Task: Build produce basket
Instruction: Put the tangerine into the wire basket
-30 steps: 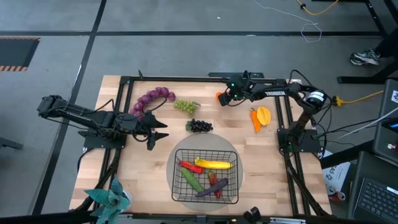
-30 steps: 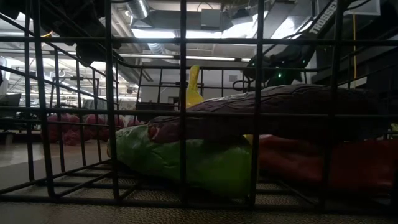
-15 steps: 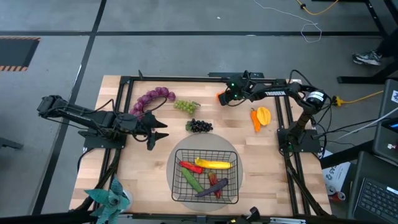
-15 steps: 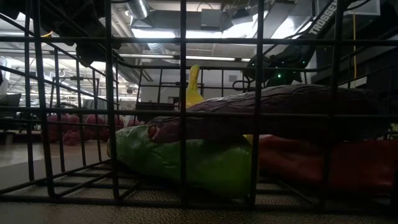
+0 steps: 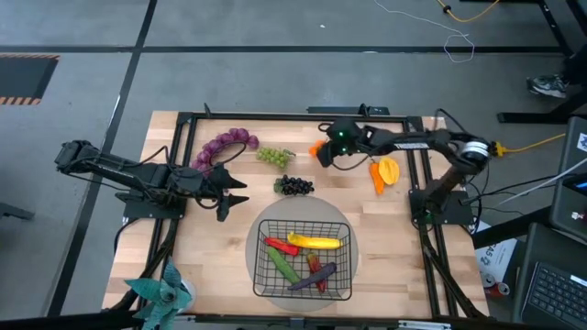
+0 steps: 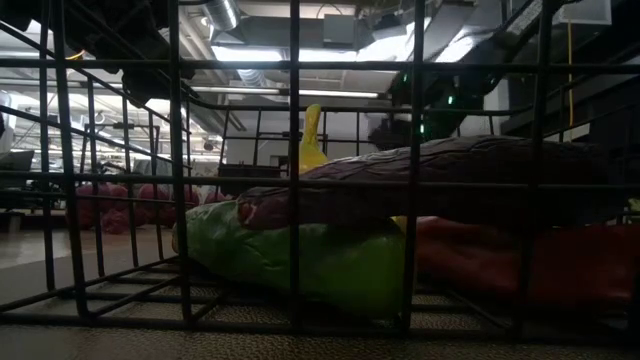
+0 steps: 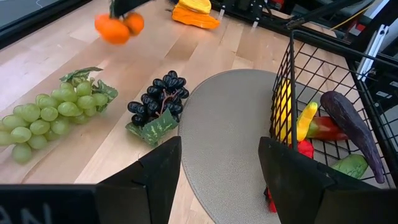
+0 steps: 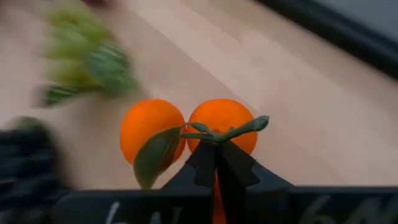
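Observation:
The black wire basket (image 5: 260, 266) stands on a round grey mat (image 5: 275, 215) near the table's front. In it lie a banana (image 5: 316, 242), a chili, a cucumber and an eggplant (image 7: 351, 124). Purple grapes (image 5: 225, 145), green grapes (image 5: 273, 156) and dark grapes (image 5: 294, 186) lie on the wood behind it. An orange pepper (image 5: 385, 172) lies at the far right. My right gripper (image 5: 327, 149) is shut on a pair of tangerines (image 8: 186, 127) right of the green grapes. My left gripper (image 7: 217, 174) waits open left of the dark grapes. My right gripper pinches the tangerines' green stem (image 8: 214, 138), where the leaves join the two fruits, between its two fingertips (image 8: 205, 165). The fingers come from the table's right side. Both fruits sit side by side just beyond the fingertips. Whether they are clear of the table, I cannot tell.
A black metal frame (image 5: 183, 119) runs along the table's far, left and right sides. A teal leafy plant (image 5: 160, 291) stands at the near left corner. Bare wood lies between the grapes and the pepper. A person's shoe (image 5: 550, 84) shows on the floor beyond the table.
My right gripper has shut on the tangerines' stem and has gone a little toward the table's near side, taking the pair with it. The left arm has kept still.

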Tool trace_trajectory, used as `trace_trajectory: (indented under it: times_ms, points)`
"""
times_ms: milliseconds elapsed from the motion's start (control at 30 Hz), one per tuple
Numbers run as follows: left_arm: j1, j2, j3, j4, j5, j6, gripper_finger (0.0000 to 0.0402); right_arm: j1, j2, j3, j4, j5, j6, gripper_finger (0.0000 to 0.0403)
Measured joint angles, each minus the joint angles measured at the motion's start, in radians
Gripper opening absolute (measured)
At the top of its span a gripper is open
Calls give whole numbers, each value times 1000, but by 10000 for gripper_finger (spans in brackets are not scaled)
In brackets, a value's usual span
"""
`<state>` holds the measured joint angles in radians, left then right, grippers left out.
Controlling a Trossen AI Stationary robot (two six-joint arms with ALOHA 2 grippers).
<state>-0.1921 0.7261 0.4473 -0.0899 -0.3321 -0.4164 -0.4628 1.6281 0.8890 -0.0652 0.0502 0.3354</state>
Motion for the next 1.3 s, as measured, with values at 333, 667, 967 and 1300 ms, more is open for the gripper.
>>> trace_trajectory:
  times_ms: [333,667,967,1300]
  points:
    - [0,0,0,0,0,0,210,250,-350,1,5,-236,-110,5]
    - [0,0,0,0,0,0,210,573,-388,2,59,-333,-148,6]
    - [0,0,0,0,0,0,210,706,-295,2,279,-333,-260,40]
    - [0,0,0,0,0,0,210,703,-272,2,323,-329,-265,143]
